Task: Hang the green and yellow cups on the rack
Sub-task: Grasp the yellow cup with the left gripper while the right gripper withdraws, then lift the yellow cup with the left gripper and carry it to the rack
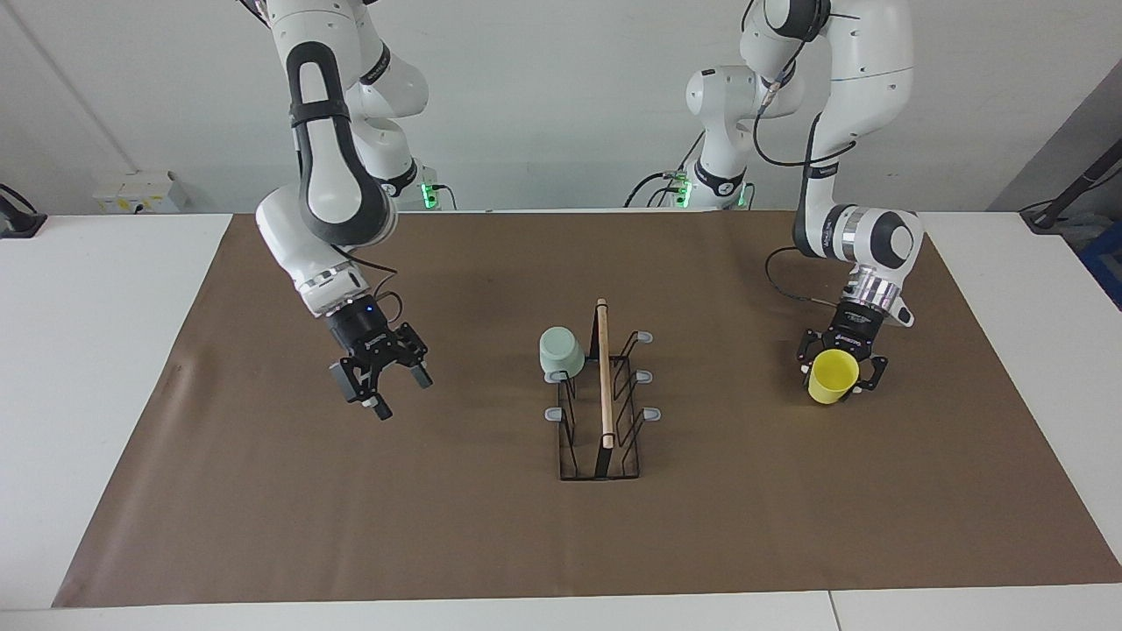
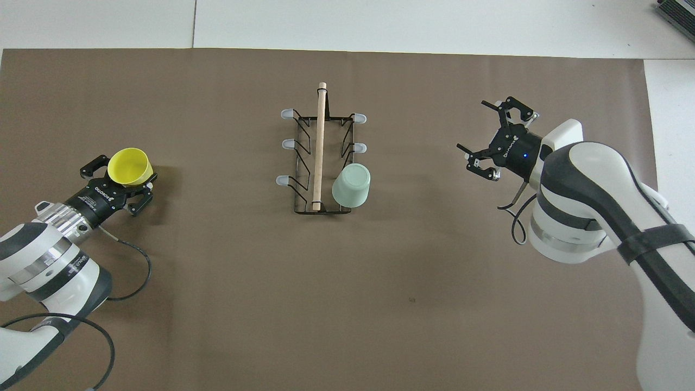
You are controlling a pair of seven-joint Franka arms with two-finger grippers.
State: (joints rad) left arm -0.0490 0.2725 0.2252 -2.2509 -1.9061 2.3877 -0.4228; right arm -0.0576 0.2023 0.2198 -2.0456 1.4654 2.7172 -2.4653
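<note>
The yellow cup (image 1: 833,377) (image 2: 129,166) is at the left arm's end of the mat, tilted with its mouth upward. My left gripper (image 1: 834,382) (image 2: 120,177) is shut on it, low over the mat. The pale green cup (image 1: 561,350) (image 2: 351,185) hangs mouth down on the rack (image 1: 605,386) (image 2: 319,146). It sits on the prong nearest the robots, on the side toward the right arm's end. My right gripper (image 1: 390,390) (image 2: 480,130) hangs open and empty over bare mat, well apart from the rack toward the right arm's end.
A brown mat (image 1: 263,491) (image 2: 217,304) covers most of the white table. The rack stands at its middle, with several grey-tipped prongs (image 1: 650,414) bare. A cable (image 2: 130,271) trails from the left wrist.
</note>
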